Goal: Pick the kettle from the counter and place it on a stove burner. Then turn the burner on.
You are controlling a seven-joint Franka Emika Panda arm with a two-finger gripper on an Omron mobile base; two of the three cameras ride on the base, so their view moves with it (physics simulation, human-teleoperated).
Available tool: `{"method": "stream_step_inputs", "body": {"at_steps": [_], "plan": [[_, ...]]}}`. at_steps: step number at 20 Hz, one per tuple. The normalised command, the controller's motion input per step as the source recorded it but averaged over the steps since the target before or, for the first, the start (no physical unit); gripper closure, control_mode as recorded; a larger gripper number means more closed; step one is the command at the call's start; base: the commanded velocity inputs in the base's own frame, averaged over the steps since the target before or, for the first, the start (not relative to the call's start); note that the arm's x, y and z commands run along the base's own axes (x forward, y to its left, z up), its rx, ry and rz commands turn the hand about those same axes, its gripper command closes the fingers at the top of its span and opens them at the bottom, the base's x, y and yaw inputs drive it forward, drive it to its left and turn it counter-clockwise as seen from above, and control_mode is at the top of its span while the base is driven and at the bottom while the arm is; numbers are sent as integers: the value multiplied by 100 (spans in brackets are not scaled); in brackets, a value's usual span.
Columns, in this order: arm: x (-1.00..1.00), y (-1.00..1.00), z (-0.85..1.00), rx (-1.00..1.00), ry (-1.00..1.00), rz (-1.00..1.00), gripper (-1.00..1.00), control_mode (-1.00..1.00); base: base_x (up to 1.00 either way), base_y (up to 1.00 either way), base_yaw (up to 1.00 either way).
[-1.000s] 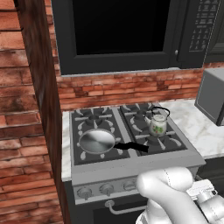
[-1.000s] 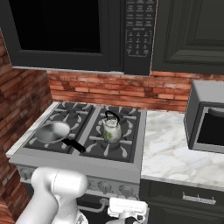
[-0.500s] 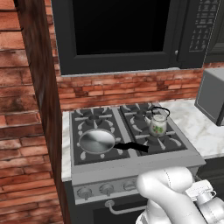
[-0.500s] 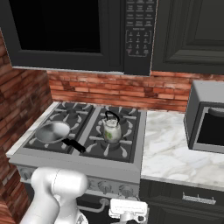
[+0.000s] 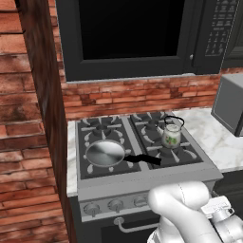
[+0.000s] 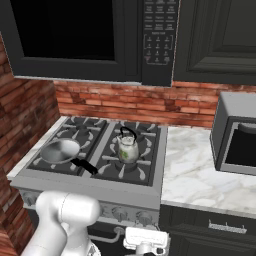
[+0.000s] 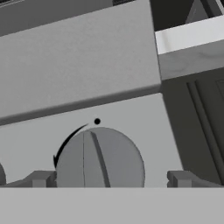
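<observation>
The pale green-speckled kettle (image 5: 171,134) (image 6: 127,148) stands upright on the grate of the stove's right half, over a burner (image 5: 173,152) (image 6: 123,167). White marble counter (image 5: 225,148) (image 6: 196,176) lies to the stove's right. My gripper (image 7: 111,179) is low at the stove's front panel, open. One fingertip (image 7: 42,178) stands left and the other right of a round grey knob (image 7: 100,158). The knob's ridge points nearly at the black dot above it. The left tip is close to the knob's edge and the right tip stands well apart from it.
A steel frying pan (image 5: 105,153) (image 6: 60,150) with a black handle rests on the front left burner. A grey oven box (image 6: 238,134) sits on the counter at right. A black microwave (image 6: 85,37) hangs above. A brick wall (image 5: 28,118) stands close at left.
</observation>
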Motion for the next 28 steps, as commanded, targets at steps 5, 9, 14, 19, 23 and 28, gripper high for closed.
{"method": "stream_step_inputs", "body": {"at_steps": [5,9,14,19,23,28], "plan": [[0,3,24,0,0,-5,-100,-100,0,0,0],[0,7,38,0,-6,-2,-100,-100,0,0,0],[0,23,15,0,-4,0,-100,-100,0,0,0],[12,28,-26,0,3,0,-100,-100,0,0,0],[4,0,-31,0,0,0,-100,-100,0,0,0],[3,-6,-33,0,0,0,-100,-100,0,0,0]]}}
